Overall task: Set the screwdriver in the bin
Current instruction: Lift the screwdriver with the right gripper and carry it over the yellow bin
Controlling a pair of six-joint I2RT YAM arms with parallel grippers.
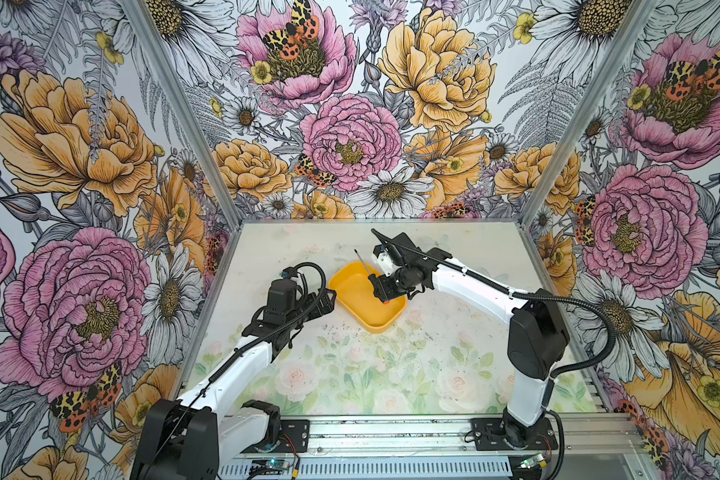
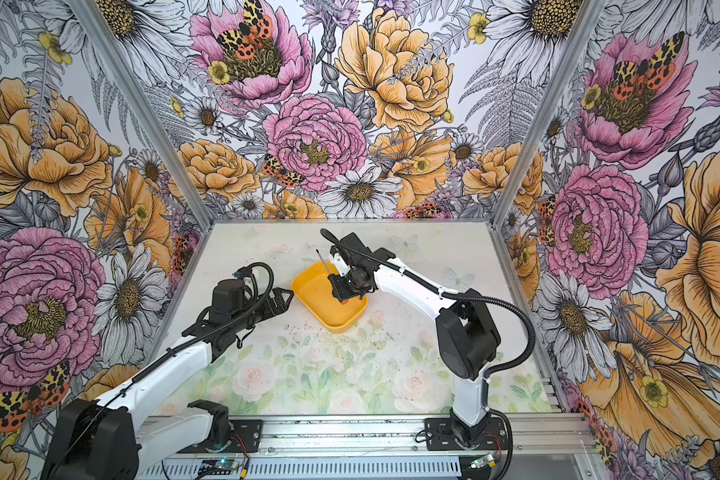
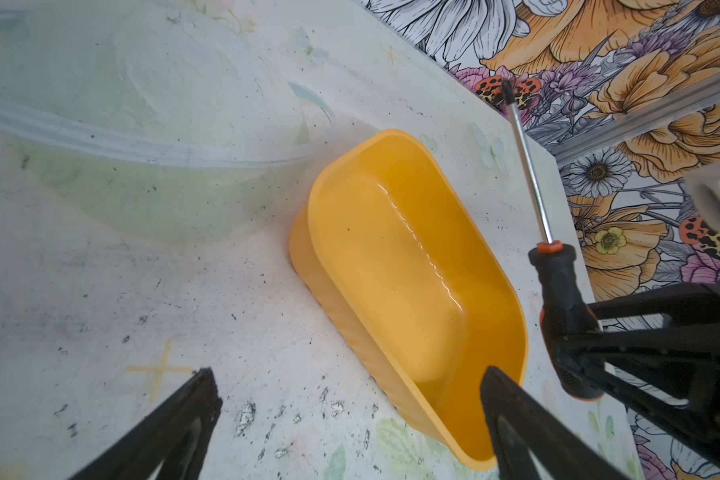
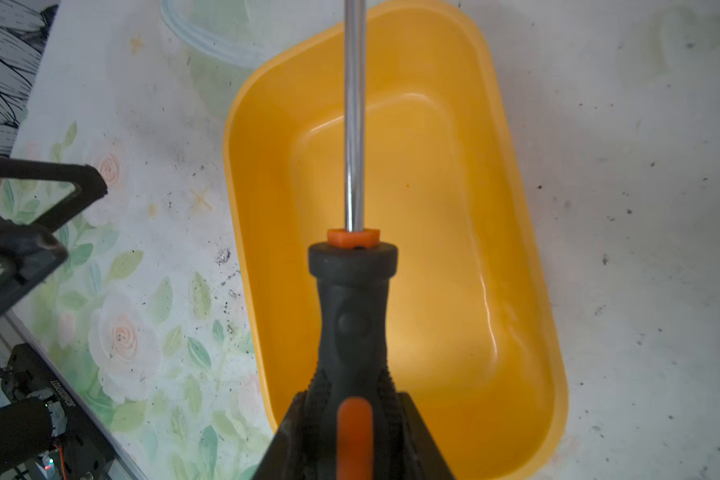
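1. Table (image 1: 350, 374): pale rose print, flecked with dark specks
2. Walls (image 1: 350, 124): bold pink, orange and white flowers with moths
3. Clear plastic tub (image 3: 142, 145) resting on the table
4. Metal rail (image 1: 391, 436) along the near edge

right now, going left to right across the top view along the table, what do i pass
left claw → yellow bin → right arm's black elbow. The screwdriver and right claw overlap the bin, so they are left unordered.

The right claw (image 1: 378, 289) grips the screwdriver (image 1: 363, 262) over the yellow bin (image 1: 356, 305).
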